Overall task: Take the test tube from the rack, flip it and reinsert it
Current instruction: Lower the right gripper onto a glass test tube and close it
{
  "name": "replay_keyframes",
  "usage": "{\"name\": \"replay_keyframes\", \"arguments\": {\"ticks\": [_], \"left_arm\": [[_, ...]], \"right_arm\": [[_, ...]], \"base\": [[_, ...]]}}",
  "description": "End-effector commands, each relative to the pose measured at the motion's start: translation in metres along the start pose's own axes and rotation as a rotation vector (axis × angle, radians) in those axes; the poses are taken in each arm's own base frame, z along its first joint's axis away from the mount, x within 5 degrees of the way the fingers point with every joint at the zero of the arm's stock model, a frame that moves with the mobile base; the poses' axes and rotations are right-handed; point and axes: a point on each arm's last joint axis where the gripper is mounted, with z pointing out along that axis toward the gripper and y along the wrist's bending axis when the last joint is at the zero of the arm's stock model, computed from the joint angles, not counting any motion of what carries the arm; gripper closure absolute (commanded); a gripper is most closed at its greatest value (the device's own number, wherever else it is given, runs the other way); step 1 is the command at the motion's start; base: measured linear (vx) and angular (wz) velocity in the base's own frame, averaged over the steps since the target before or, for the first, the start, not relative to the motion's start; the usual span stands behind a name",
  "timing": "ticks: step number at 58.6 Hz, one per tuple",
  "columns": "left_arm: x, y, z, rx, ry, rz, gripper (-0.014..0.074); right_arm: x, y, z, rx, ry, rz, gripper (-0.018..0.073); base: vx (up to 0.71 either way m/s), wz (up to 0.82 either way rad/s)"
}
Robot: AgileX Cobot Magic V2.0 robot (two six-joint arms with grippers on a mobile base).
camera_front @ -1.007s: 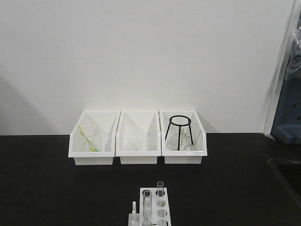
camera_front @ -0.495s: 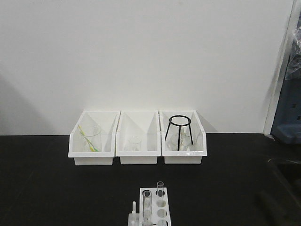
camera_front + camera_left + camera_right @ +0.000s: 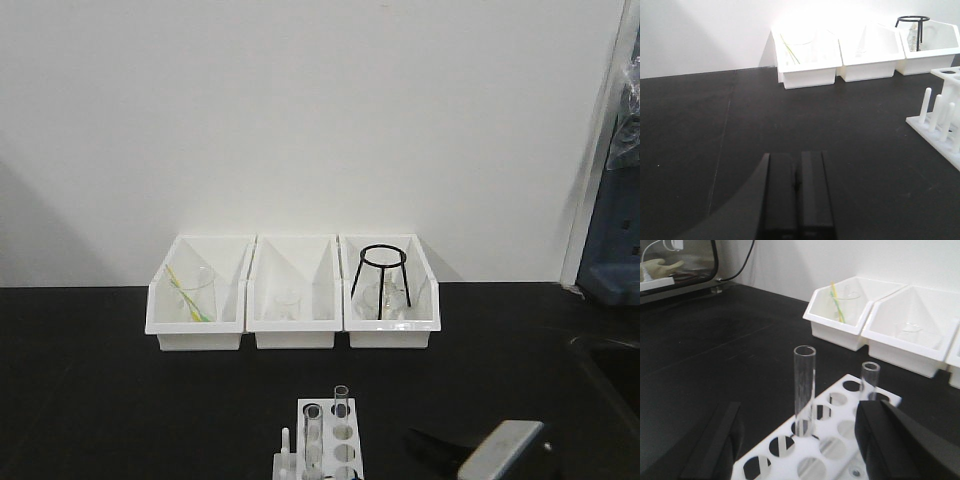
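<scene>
The white rack (image 3: 345, 440) stands at the bottom centre of the black table, with short pegs (image 3: 285, 445) on its left side. Two clear test tubes stand upright in it, a near one (image 3: 313, 428) and a far one (image 3: 341, 400). In the right wrist view my right gripper (image 3: 800, 435) is open and empty beside the rack (image 3: 786, 464). The taller tube (image 3: 804, 390) stands ahead of its fingers, untouched, and the other tube (image 3: 869, 380) is just beyond the right finger (image 3: 890, 445). From the front the right gripper (image 3: 440, 448) is just right of the rack. My left gripper (image 3: 797, 157) is shut and empty, low over the table left of the rack (image 3: 940, 125).
Three white open-front bins stand in a row at the back: the left one (image 3: 195, 328) holds a beaker with a yellow-green stick, the middle one (image 3: 293, 328) a small glass, the right one (image 3: 392, 328) a black wire tripod (image 3: 381, 275). A wall rises close behind them.
My right arm has come into the front view at the bottom right and now sits beside the rack. The rack, tubes and bins have not moved.
</scene>
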Motion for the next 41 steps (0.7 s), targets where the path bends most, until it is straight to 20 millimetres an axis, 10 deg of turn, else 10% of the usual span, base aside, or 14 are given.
{"name": "replay_keyframes", "arguments": {"ticks": [1,41], "left_arm": [[-0.009,-0.001,-0.001,0.013,-0.091,-0.013,0.0602],[-0.009,-0.001,-0.001,0.013,-0.091,-0.013,0.0602]], "right_arm": [[-0.019,0.0,0.015,-0.055,-0.125,-0.029,0.0047],[-0.005,-0.019,0.098,-0.104,-0.115,-0.036,0.0068]], "base": [[0.0,0.0],[0.0,0.0]]}}
